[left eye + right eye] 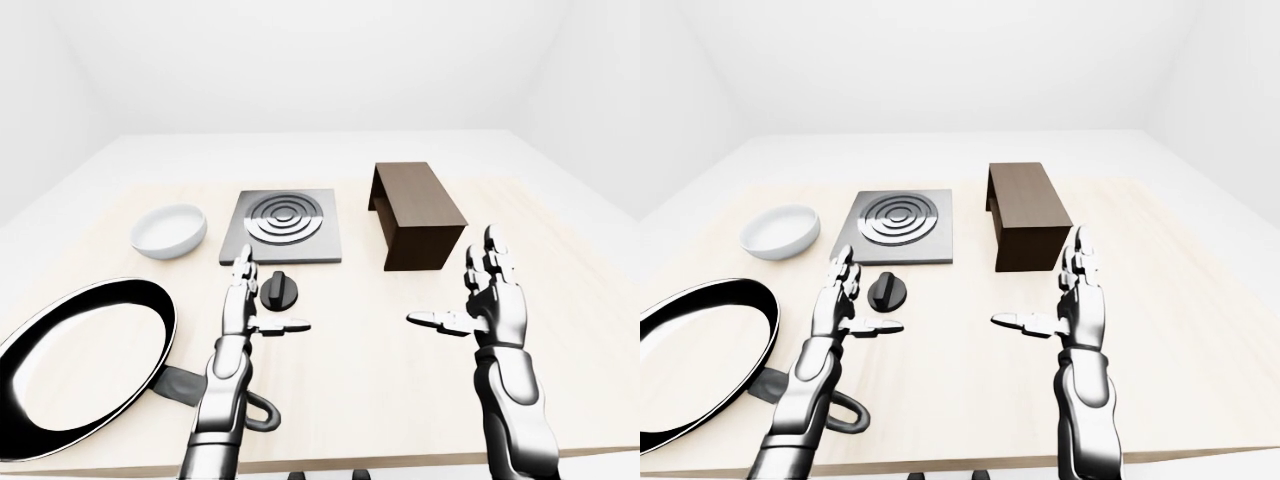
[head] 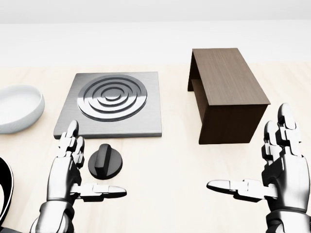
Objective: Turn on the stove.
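The stove [image 2: 112, 103] is a flat grey plate with dark concentric rings, upper left of centre in the head view. Its black round knob [image 2: 105, 163] lies on the wooden table just below the plate. My left hand [image 2: 83, 167] hovers open right beside the knob, fingers to its left and thumb below it, not touching. At the lower right my right hand [image 2: 259, 162] is open too, thumb pointing left, with nothing in it.
A dark wooden box [image 2: 226, 94] stands right of the stove. A white bowl [image 2: 16, 107] sits at the left. A large black frying pan [image 1: 80, 360] lies lower left, its handle [image 1: 215, 395] under my left forearm. The table edge [image 1: 400, 462] is near.
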